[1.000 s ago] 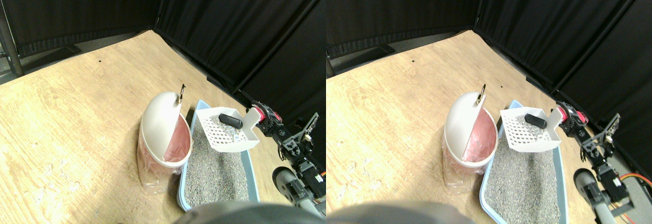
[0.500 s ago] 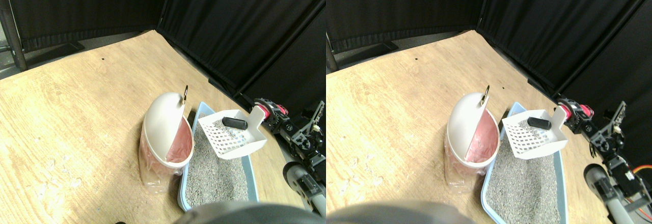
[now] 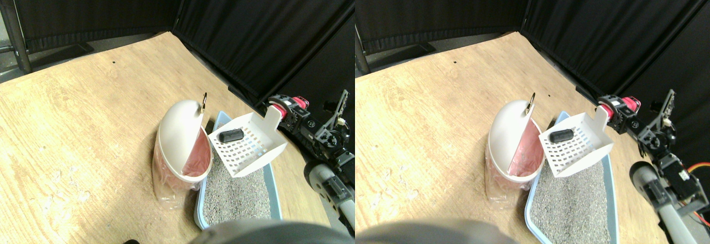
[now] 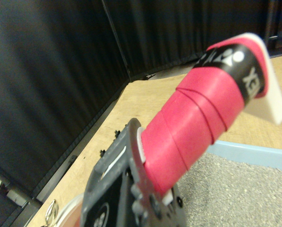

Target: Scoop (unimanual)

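A white slotted scoop (image 3: 247, 148) hangs above the far end of the light blue litter box (image 3: 273, 184), tipped down toward the bin. A dark oblong lump (image 3: 230, 135) lies near the scoop's low front lip, close to the bin's opening. The scoop's red-wrapped handle (image 3: 284, 110) sits in my right gripper (image 3: 288, 115), which is shut on it. In the wrist view the red handle (image 4: 197, 125) runs out from the dark jaw frame, with grey litter (image 4: 235, 194) below it. The white bin (image 3: 178, 130) has a domed swing lid and a pink liner.
Black curtains (image 3: 249, 28) wall the back and right sides, close behind the arm. A wooden tabletop (image 3: 83, 116) stretches to the left of the bin. A small metal ring (image 3: 204, 101) sticks up from the lid's top. A dark post (image 3: 15, 28) stands at the far left.
The scoop has tipped and shifted toward the bin. The dark lump has slid from the handle end to the front lip. The camera has shifted slightly.
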You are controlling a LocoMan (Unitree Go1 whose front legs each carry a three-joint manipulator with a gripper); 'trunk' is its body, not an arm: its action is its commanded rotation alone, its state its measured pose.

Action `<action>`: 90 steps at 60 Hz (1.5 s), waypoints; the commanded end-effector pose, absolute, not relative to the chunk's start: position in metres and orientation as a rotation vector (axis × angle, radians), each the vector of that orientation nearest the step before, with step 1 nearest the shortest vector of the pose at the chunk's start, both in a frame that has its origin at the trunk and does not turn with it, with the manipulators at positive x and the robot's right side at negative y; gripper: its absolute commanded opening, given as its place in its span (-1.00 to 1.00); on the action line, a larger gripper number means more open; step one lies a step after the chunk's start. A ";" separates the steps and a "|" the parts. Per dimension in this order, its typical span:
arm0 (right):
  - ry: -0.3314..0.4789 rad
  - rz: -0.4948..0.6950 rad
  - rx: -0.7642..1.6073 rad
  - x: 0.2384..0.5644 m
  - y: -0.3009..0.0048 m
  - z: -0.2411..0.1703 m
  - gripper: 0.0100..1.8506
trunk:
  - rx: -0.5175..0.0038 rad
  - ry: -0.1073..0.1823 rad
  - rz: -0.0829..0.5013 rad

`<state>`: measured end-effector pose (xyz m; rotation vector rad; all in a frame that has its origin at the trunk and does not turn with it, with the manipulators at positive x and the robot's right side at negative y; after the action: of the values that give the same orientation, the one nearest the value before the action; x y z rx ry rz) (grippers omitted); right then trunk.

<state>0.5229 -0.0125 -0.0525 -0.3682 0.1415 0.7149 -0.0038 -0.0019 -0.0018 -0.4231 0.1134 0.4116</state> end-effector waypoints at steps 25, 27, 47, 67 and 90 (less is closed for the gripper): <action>0.117 0.694 -0.560 0.500 0.019 -0.048 -0.95 | -0.473 0.106 0.478; 0.126 0.688 -0.561 0.500 0.019 -0.048 -0.95 | -0.473 0.106 0.478; 0.123 0.668 -0.563 0.500 0.012 -0.047 -0.95 | -0.465 0.104 0.459; 0.114 0.620 -0.638 0.505 0.003 -0.053 -0.93 | -0.462 0.110 0.454; 0.098 0.594 -0.733 0.507 0.013 -0.053 -0.80 | -0.469 0.115 0.461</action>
<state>0.5072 0.0096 -0.0593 -0.7250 0.1317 0.6179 -0.0037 -0.0017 -0.0016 -0.4251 0.1201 0.4132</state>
